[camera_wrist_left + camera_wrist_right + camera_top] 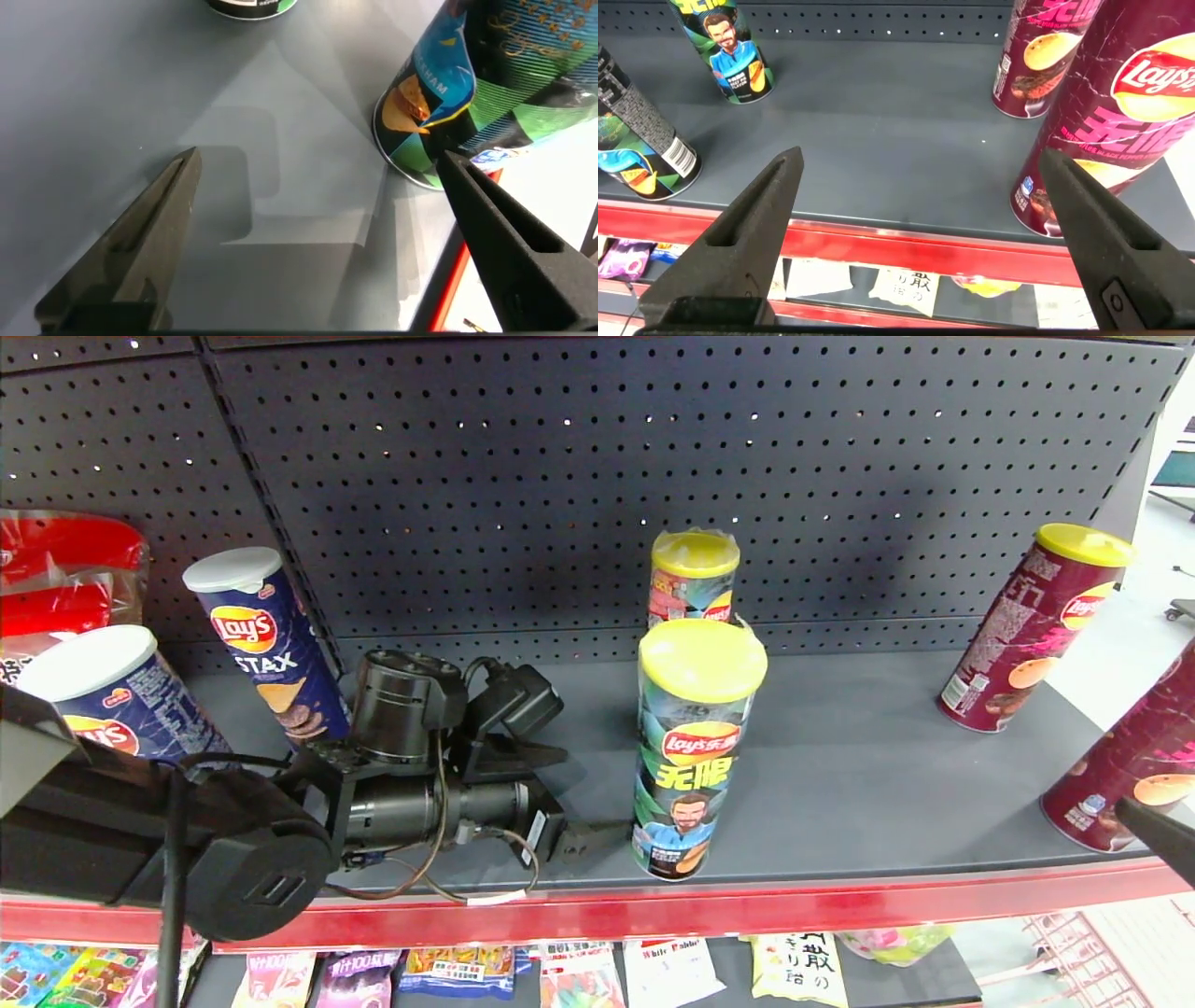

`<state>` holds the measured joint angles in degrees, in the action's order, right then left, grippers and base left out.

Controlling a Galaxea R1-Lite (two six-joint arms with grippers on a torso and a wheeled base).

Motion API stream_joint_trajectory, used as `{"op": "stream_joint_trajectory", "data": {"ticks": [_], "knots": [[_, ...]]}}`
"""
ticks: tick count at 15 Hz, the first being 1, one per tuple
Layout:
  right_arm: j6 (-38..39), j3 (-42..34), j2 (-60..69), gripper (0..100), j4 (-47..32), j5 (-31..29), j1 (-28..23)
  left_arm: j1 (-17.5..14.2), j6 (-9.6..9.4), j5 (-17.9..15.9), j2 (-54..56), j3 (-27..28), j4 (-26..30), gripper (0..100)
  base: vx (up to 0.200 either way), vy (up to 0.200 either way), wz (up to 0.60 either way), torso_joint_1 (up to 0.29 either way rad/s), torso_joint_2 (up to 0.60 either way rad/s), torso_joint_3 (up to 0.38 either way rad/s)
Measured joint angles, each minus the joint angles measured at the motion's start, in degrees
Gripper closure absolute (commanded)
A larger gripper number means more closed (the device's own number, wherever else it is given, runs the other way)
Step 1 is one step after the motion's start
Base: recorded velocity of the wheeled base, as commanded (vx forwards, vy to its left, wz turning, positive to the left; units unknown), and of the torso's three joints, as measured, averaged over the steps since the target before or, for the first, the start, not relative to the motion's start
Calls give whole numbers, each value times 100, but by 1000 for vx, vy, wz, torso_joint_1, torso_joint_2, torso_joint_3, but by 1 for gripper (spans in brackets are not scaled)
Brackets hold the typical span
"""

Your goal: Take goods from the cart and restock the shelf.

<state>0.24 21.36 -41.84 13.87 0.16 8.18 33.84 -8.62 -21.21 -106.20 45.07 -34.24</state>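
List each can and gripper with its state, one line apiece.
front green can: standing, lid on
rear green can: standing, lid on
rear blue can: standing, lid on
front blue can: standing, lid on
rear maroon can: standing, lid on
front maroon can: standing, top out of frame
left gripper: open, empty
right gripper: open, empty

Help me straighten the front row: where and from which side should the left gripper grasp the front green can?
Probably the mid-body of the front green can, approached level from the robot's left, where the open left gripper sits near its base. It stands upright, a plain tube; another can stands behind.
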Motion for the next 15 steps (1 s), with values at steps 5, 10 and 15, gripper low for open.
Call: {"op": "stream_joint_trajectory", "data": {"ticks": [5, 10, 15], "knots": [[16, -11, -9, 0, 0, 0, 13, 41, 0, 2, -82, 96, 0, 0, 0, 0, 0, 0, 0, 0], [11, -11, -13, 0, 0, 0, 16, 44, 2, 4, -156, 204, 0, 0, 0, 0, 0, 0, 0, 0], [11, -52, 2, 0, 0, 0, 13, 24, 2, 61, -127, 138, 0, 0, 0, 0, 0, 0, 0, 0]]}}
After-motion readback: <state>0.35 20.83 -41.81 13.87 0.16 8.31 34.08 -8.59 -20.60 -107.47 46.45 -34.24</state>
